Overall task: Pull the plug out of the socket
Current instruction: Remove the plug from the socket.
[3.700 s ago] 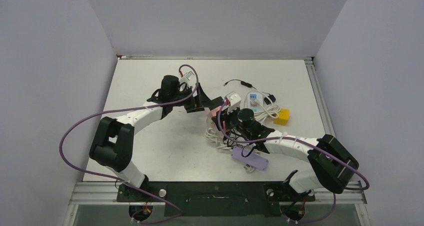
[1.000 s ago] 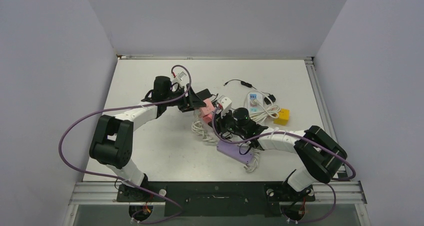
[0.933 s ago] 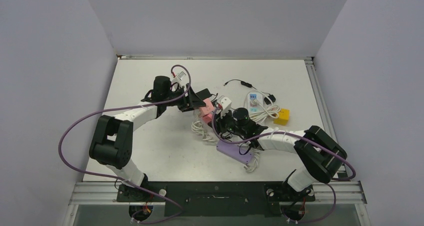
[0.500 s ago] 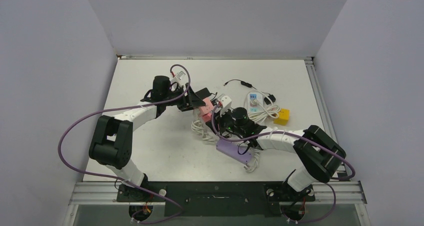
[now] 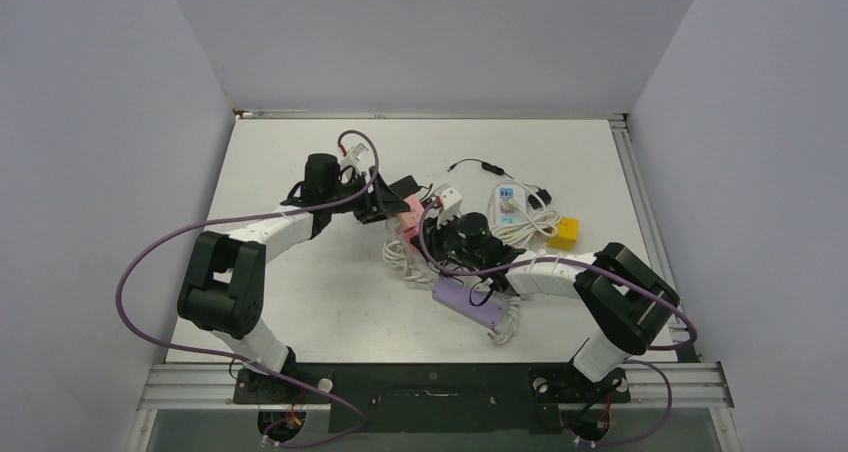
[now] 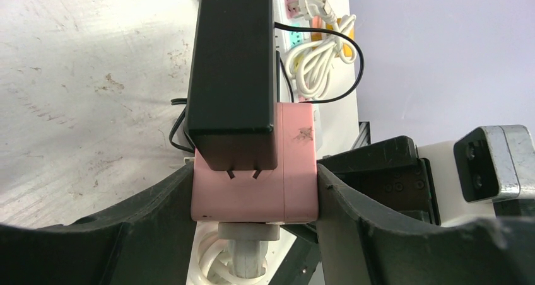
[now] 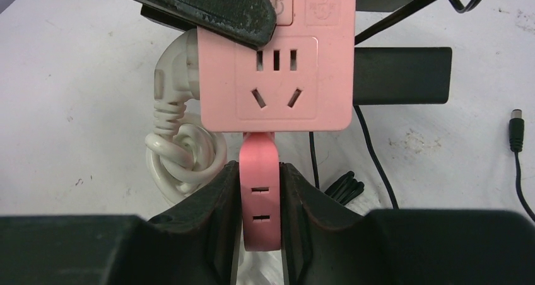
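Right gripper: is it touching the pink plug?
Touching. The right wrist view shows the right gripper clamped on the pink plug, both fingers against its sides.

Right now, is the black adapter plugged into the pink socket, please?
In, flush: black adapter sits right against the pink socket.

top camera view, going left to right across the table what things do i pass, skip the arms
pink socket → purple power strip → white power strip → yellow block
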Available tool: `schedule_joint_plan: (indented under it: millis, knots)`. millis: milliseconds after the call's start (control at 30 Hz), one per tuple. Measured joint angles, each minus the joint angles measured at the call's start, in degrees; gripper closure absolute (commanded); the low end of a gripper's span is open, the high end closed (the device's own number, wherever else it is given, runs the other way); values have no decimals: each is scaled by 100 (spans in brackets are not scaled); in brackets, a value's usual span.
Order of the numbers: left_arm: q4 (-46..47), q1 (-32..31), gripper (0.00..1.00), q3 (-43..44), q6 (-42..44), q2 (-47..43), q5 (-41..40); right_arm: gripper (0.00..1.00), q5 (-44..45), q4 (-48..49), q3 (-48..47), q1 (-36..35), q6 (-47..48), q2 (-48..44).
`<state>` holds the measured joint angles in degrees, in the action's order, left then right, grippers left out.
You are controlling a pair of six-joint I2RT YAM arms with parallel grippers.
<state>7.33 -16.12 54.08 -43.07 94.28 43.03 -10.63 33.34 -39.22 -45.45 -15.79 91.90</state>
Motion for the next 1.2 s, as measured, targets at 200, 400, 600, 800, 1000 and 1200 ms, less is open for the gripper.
schedule_joint_plan:
  millis: [200,400,600,800,1000,1200]
  knots:
    - [190,-4,100,-223,-81,-170,-321,83,120,46,-103,-20,-304,168]
    - [238,-17,100,-284,-125,-269,-452,95,448,46,-125,-116,-590,168]
    - [275,-17,100,-284,-127,-278,-511,95,688,-37,-203,-149,-815,205]
    - [273,-17,100,-284,-122,-282,-579,95,776,-94,-269,-127,-988,262]
    - [284,-35,100,-284,-142,-302,-573,95,651,-90,-269,59,-1064,264]
    - [280,-35,100,-284,-155,-302,-549,95,535,-79,-269,90,-866,262]
